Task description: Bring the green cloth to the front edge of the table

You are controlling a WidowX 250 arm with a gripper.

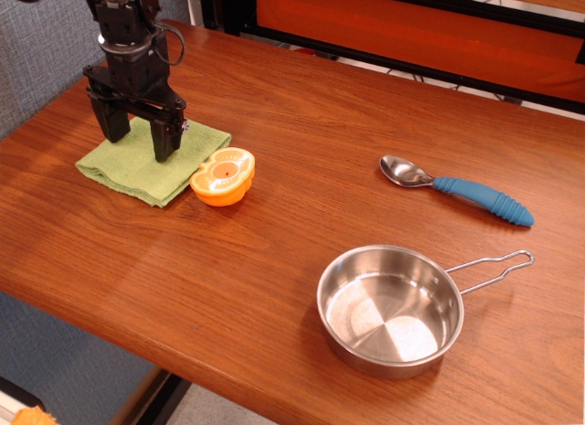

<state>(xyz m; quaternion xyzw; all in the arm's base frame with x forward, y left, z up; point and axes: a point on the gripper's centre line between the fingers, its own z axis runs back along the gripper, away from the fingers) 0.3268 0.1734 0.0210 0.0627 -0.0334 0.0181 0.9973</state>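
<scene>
Observation.image showed the green cloth (142, 166) lying flat near the left edge of the surface (302, 105), toward its far left corner and well back from the front edge, with an orange half (223, 175) touching the cloth's right corner. The black tool (139, 140) stood over the cloth's far part with its two fingers spread apart and pointing down, their tips at or just above the fabric. A blue-handled spoon (457, 189) lay toward the right edge, and a steel pan (391, 309) sat near the front right corner.
</scene>
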